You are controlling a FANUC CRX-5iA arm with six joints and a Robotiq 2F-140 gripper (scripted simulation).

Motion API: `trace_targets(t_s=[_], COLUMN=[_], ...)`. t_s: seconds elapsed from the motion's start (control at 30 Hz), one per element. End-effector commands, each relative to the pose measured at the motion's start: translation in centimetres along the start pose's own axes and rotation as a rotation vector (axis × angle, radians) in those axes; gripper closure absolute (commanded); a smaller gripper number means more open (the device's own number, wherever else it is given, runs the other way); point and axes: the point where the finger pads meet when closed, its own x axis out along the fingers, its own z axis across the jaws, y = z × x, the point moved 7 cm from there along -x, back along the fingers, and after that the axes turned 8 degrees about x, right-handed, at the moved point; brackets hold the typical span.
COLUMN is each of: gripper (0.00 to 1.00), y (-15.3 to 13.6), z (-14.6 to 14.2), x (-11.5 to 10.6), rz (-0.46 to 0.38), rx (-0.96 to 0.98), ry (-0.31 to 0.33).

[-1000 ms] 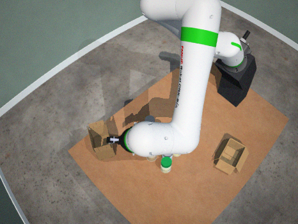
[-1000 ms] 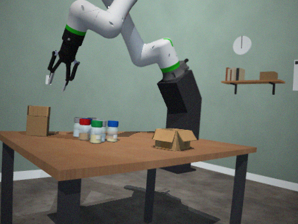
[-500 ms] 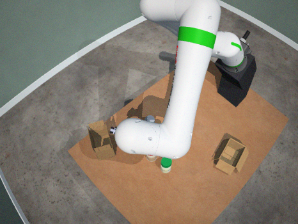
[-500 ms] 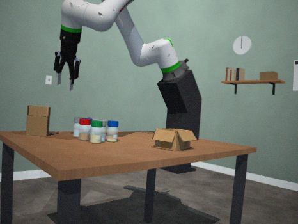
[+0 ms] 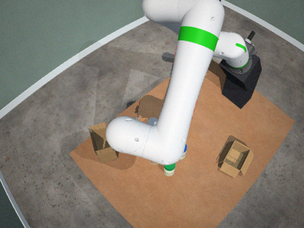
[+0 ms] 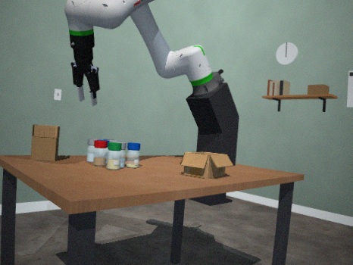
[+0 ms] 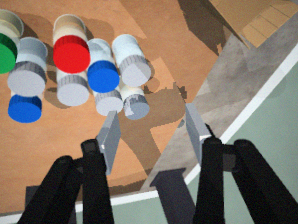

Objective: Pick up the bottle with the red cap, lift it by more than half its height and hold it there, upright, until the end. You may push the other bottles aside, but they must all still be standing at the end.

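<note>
The red-capped bottle (image 6: pixel 101 152) stands upright on the wooden table in a tight cluster with a green-capped bottle (image 6: pixel 114 155), a blue-capped bottle (image 6: pixel 133 154) and grey-capped ones. My gripper (image 6: pixel 87 99) hangs high above the cluster, a little to its left, pointing down. It is partly open with nothing between the fingers. In the wrist view the red cap (image 7: pixel 71 53) lies up and left of the fingers, touching a blue cap (image 7: pixel 103 76) and grey caps. In the top view the arm hides the red bottle; the green cap (image 5: pixel 169 169), part of a blue cap and a grey cap show.
An open cardboard box (image 6: pixel 206 164) lies on the table to the right of the bottles, also in the top view (image 5: pixel 235 157). An upright cardboard box (image 6: pixel 45 142) stands at the table's far left edge. The robot base (image 6: pixel 216 113) stands behind the table.
</note>
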Motion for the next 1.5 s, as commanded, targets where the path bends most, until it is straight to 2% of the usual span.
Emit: trace_targets(t_s=[0.0, 0.13, 0.37, 0.7, 0.93, 1.27, 1.47], gripper=[0.49, 0.49, 0.49, 0.49, 0.49, 0.49, 0.49], y=[-1.0, -2.3, -2.3, -4.3, -4.3, -2.2, -2.2], z=[-1.0, -2.3, -2.3, -6.8, -6.8, 0.9, 0.9], x=[-0.4, -0.7, -0.7, -3.7, -3.7, 2.2, 2.2], rz=[-0.051, -0.108, -0.108, -0.243, -0.243, -0.053, -0.053], rx=[0.061, 0.128, 0.128, 0.225, 0.225, 0.332, 0.332], ry=[0.079, 0.169, 0.169, 0.405, 0.405, 0.258, 0.258])
